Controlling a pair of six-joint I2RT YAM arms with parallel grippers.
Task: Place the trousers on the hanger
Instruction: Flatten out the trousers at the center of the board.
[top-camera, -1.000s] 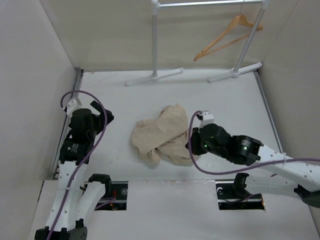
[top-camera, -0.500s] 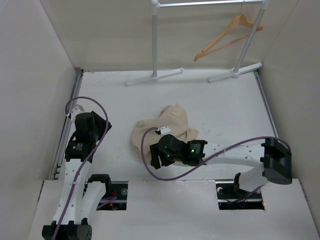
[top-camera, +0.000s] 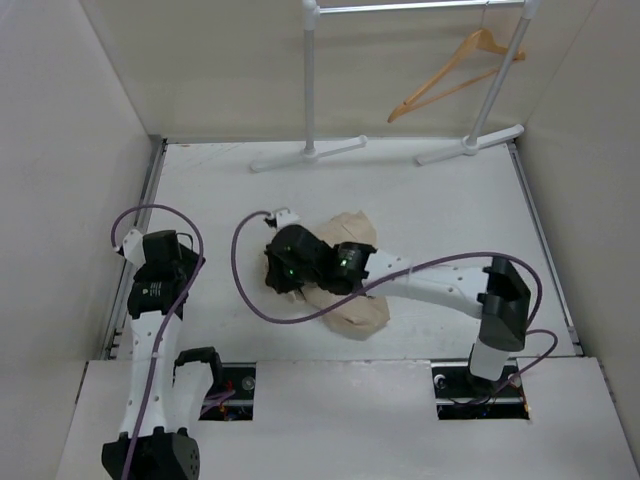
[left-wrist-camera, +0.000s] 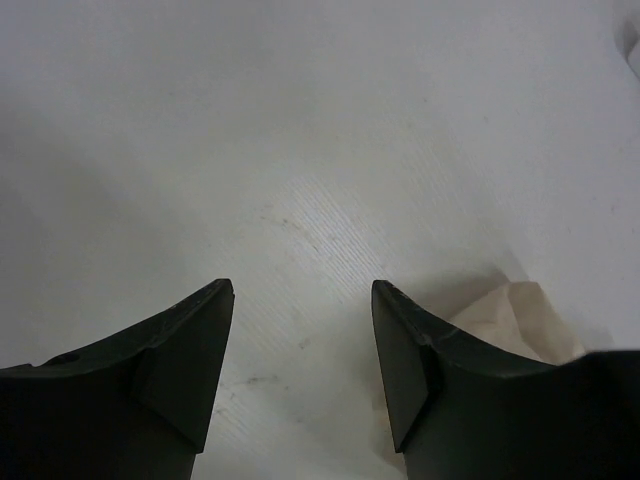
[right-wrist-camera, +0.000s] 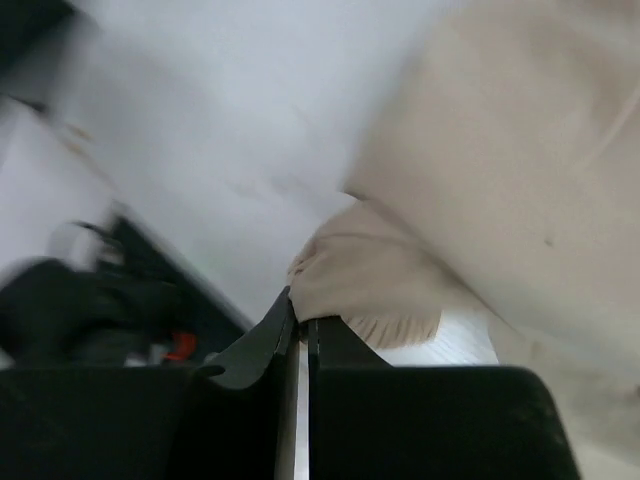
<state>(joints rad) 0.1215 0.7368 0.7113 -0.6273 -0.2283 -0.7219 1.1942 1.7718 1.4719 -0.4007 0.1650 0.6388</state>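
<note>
Well short of the rack (top-camera: 310, 80) holding the hanger (top-camera: 455, 72), the trousers (top-camera: 358, 312) lie bunched on the bench (top-camera: 450, 200), light and limp, probably best taken at the waistband, with the right end effector (right-wrist-camera: 300, 312) clenched on a fold and the left end effector (left-wrist-camera: 302, 287) released.

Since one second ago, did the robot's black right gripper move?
Yes. The black two-finger right gripper swept left across the crumpled beige cotton trousers, from right of the white metal clothes rack's left foot to left of it.
</note>
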